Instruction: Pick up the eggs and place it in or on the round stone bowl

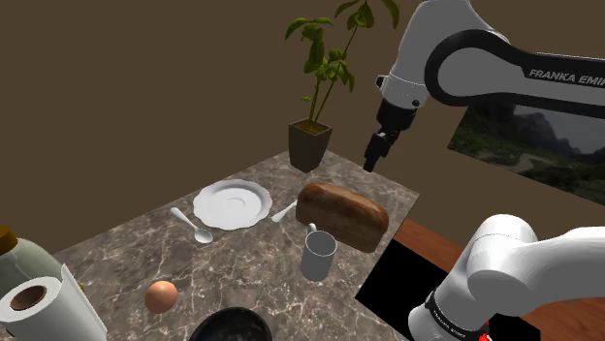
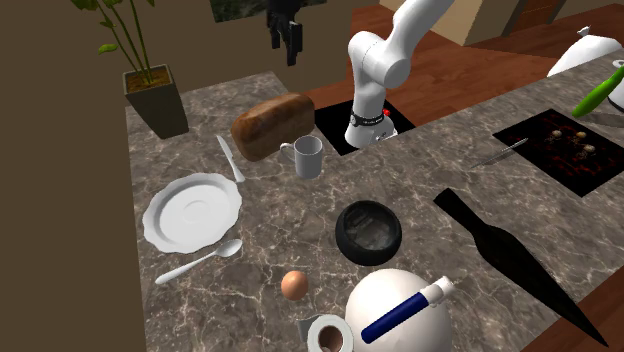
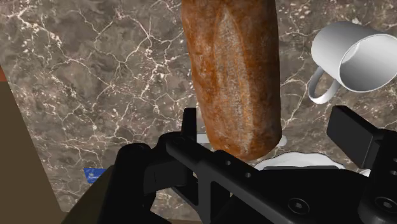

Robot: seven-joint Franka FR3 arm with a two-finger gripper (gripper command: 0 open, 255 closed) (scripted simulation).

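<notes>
paper roll [image 1: 34, 302]: white, upright at the near corner of the counter [image 1: 116, 257], as far from the gripper [image 1: 376, 153] as anything on that surface.
egg [image 1: 161, 295]: brown, lying on the dark marbled counter, well apart from the gripper and far below it; it sits just beside the bowl without touching it.
spoon [image 1: 192, 225]: white, flat on the counter, between the egg and the gripper's end of the counter, close by the plate.
bowl [image 2: 343, 238]: round and dark, at the counter's near edge, well apart from the gripper.
plate [image 1: 208, 208]: white with a scalloped rim, nearer the gripper than the egg is.
knife [image 1: 284, 211]: white, lying between the plate and the loaf.
plant [image 1: 312, 145]: leafy, in a dark square pot at the far edge, near the gripper and lower than it.
mug [image 1: 317, 255]: white, upright, just beside the loaf on the side away from the gripper.
loaf [image 1: 341, 215]: brown bread, lying below the gripper; the wrist view looks down along it between the fingers.
gripper: black, hanging in the air above the counter's far end, fingers spread apart and clasping nothing.
</notes>
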